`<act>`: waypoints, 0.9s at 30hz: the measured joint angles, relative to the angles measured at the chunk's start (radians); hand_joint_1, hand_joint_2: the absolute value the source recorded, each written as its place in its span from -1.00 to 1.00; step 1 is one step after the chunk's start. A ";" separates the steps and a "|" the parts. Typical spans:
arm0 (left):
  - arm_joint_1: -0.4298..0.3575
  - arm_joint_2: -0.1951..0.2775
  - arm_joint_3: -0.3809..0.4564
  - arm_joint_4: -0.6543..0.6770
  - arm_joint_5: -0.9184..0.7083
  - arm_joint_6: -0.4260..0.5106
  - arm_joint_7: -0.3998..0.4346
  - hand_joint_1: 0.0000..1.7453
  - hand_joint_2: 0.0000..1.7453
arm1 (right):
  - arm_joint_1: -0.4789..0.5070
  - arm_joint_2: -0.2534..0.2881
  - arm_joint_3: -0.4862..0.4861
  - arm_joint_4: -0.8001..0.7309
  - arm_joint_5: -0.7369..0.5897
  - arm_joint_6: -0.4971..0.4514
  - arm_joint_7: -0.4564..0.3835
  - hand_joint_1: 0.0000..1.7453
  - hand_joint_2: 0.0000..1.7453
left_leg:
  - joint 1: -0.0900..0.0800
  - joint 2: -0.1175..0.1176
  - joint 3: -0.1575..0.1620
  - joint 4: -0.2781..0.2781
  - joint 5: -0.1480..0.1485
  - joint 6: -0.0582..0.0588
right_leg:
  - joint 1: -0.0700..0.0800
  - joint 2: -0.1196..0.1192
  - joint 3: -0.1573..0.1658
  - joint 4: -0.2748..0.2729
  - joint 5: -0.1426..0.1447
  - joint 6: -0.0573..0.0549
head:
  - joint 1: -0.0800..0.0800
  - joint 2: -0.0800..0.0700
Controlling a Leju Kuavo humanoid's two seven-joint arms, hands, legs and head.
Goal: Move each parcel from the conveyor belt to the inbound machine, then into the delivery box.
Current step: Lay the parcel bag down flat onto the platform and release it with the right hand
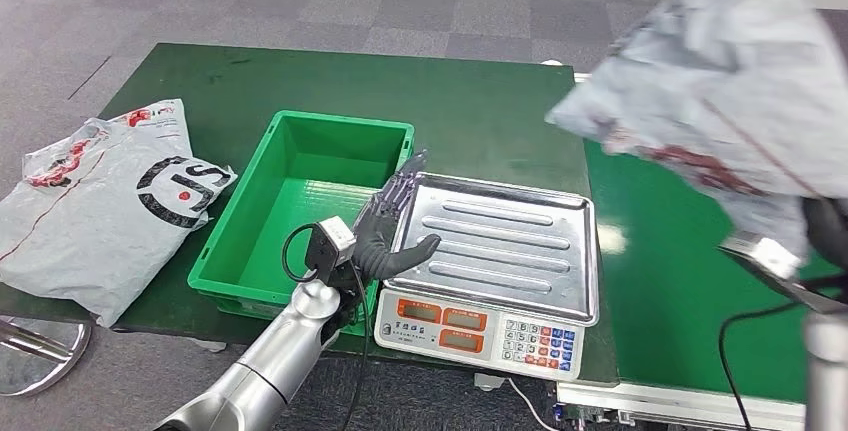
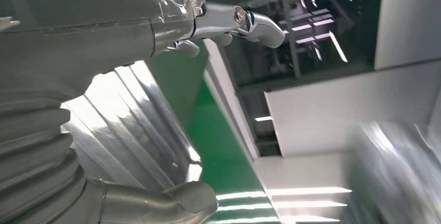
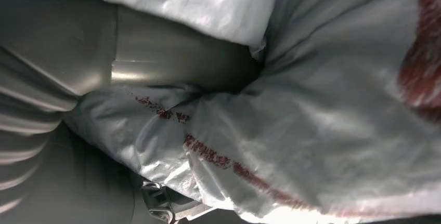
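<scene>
Right hand (image 3: 171, 70): closest to the wrist camera, thumb pressed into a grey parcel (image 1: 720, 81); fingers gripping the bag, its plastic bunched around them.
Held parcel: raised in the air at 2 o'clock in the head view, blurred, above the green belt (image 1: 680, 281); grey plastic with red print.
Left hand (image 1: 392, 226): at the scale's 9 o'clock edge, between the bin and the tray; thumb lies over the tray's rim, fingers straight, apart, pointing toward 1 o'clock, holding nothing.
Left arm (image 1: 275, 356): silver, coming in from 7 o'clock, with a small camera block and black cable at the wrist.
Scale (image 1: 480, 326): white body with orange display panels and a coloured keypad, at the bench's near edge, about 6 o'clock.
Tray (image 1: 500, 246): ribbed steel, on top of the scale, nothing lying on it.
Bin (image 1: 300, 161): green plastic, just beside the scale at its 9 o'clock, nothing inside.
Second parcel (image 1: 100, 206): grey bag with black and red print, flat on the bench at 9 o'clock, hanging a little over the near edge, well apart from both hands.
Bench (image 1: 470, 101): dark green top, carrying bin, scale and second parcel.
Floor (image 1: 300, 1): grey carpet tiles beyond the bench, toward 12 o'clock.
</scene>
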 joint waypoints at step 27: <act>0.067 0.023 0.009 -0.100 0.004 0.121 0.000 -1.00 1.00 | -0.216 -0.058 0.489 0.628 -0.333 1.007 0.471 1.00 1.00 | 0.003 -0.013 0.004 0.000 0.005 -0.002 | 0.003 -0.012 0.003 -0.001 0.000 -0.001 | -0.001 0.000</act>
